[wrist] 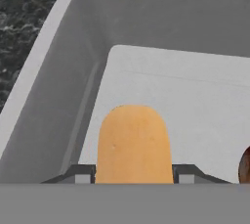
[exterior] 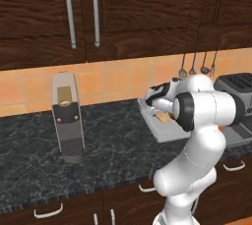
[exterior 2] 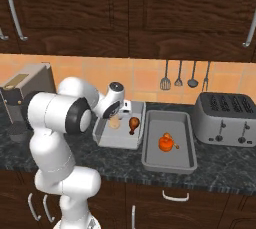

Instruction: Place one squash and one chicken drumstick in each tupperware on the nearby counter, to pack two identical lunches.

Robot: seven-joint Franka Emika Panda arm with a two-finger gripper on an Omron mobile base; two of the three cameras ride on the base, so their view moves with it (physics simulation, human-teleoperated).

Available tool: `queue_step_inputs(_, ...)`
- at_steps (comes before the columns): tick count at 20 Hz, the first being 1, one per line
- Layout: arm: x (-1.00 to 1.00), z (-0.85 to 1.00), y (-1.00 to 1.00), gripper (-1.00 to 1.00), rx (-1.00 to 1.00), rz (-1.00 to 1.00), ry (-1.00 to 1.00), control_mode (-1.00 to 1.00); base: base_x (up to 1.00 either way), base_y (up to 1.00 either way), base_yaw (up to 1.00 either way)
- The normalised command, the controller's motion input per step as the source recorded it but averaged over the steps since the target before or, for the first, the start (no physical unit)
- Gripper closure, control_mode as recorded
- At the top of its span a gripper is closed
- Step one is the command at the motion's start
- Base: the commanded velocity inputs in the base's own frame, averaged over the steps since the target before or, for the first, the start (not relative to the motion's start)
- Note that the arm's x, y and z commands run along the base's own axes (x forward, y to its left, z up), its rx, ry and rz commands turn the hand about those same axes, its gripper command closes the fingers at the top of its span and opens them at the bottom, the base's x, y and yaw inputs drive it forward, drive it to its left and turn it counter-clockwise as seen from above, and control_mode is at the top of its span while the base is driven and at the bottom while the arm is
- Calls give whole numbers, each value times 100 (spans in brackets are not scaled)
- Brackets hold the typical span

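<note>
Tool (wrist: 133,181) is holding a squash (wrist: 133,145) over the left tray (wrist: 58,100).
Its fingers are pinching the squash; a drumstick (exterior 2: 133,123) is lying beside it.

Tan squash (wrist: 133,145) sits btwn the two finger tips (wrist: 82,175), low over the tray floor. Grey tupperware (wrist: 58,96) w/ sloped wall on left, marbled counter (wrist: 24,8) beyond. Dark brown drumstick (wrist: 245,165) edge at right.
</note>
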Motion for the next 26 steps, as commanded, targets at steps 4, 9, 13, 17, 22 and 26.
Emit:
queue_step_inputs(4, 23, -23, 0, 100, 0, 3, 5, -100, 0, 0, 0)
queue_step_inputs(9, 25, -28, 0, 100, 0, 1, 2, -100, 0, 0, 0)
queue_step_inputs(13, 29, -29, 0, -100, 0, 1, 0, -100, 0, 0, 0)
queue_step_inputs(17, 0, -4, 0, -100, 0, 0, 0, -100, 0, 0, 0)
queue_step_inputs(22, -12, 34, 0, -100, 0, 0, 0, -100, 0, 0, 0)
queue_step_inputs(26, -88, 69, -1, -100, 0, -5, 0, -100, 0, 0, 0)
